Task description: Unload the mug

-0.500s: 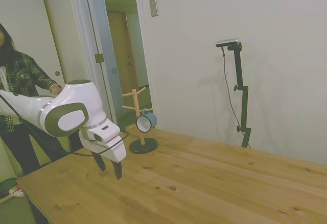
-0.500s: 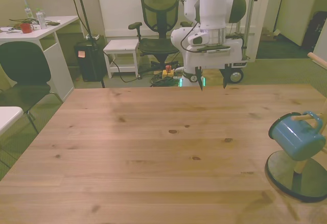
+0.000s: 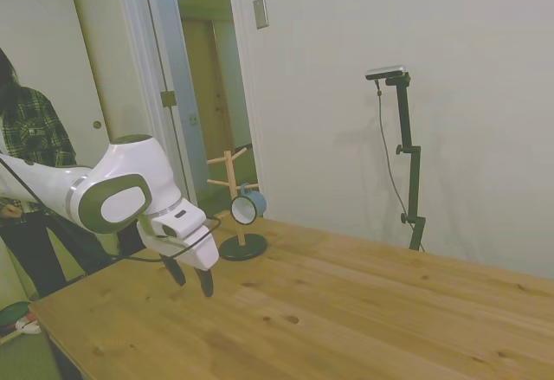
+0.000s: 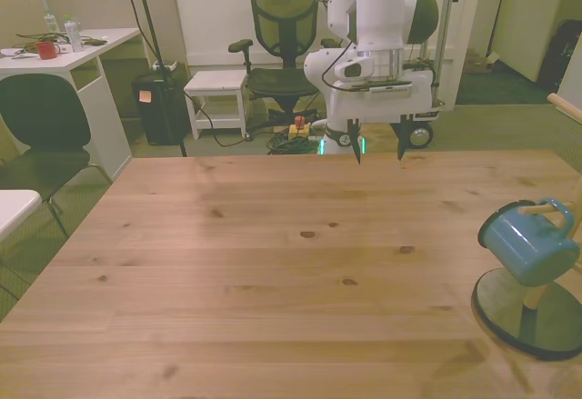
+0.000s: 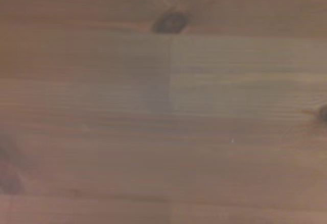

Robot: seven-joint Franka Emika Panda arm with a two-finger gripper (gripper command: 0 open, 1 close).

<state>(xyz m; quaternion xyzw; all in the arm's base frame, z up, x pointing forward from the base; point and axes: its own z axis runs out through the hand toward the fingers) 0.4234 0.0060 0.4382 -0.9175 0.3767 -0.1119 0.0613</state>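
Gripper (image 4: 376, 151) hanging wide open, empty; I'm eyeing mug (image 4: 526, 244) on stand (image 4: 530, 313): light, rigid, slick enamel, grabbing rim.

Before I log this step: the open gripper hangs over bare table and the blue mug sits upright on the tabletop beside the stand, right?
Not quite. The mug hangs tilted by its handle on a peg of the wooden stand, as the front view shows. The gripper is indeed open over bare table.
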